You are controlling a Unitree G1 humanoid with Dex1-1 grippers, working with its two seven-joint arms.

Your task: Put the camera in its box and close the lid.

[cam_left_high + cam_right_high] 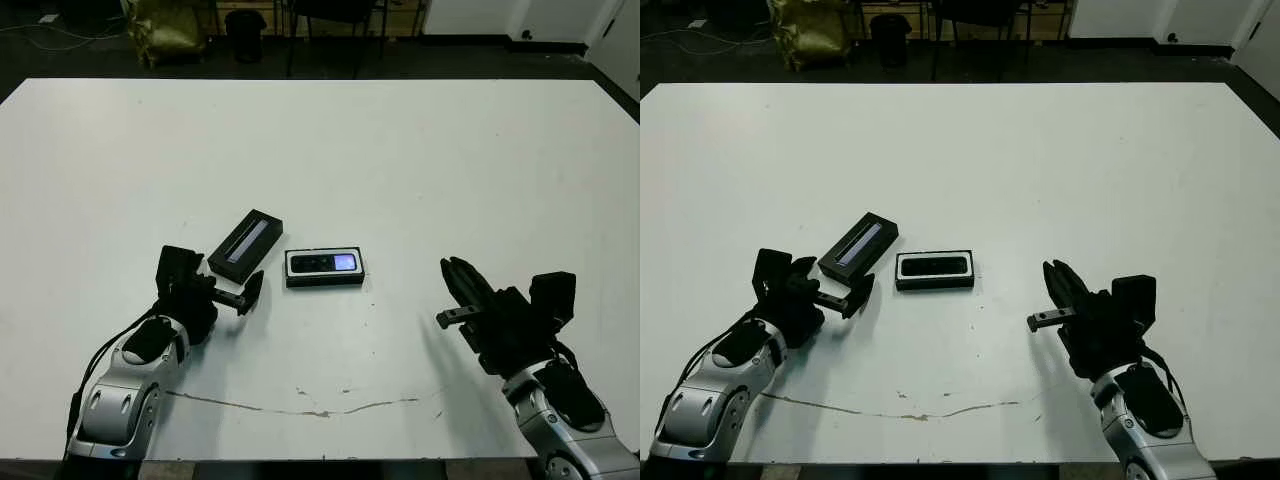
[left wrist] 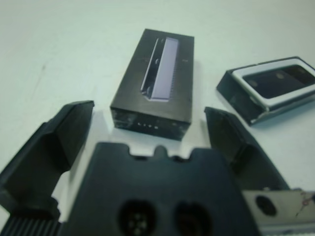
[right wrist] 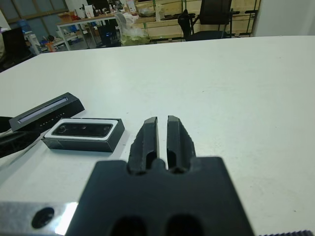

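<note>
The camera, a slim black bar with a bluish patch, lies inside the white-lined box near the table's middle. Just left of the box, the lid lies flat at an angle, glossy strip up. My left gripper is open at the lid's near end. In the left wrist view its fingers spread to either side of that end of the lid without touching it. My right gripper is shut and holds nothing. It hovers low, about a hand's width right of the box.
The white table stretches wide beyond the box. A thin crack line runs along its near part. Chairs and a yellow bag stand on the dark floor past the far edge.
</note>
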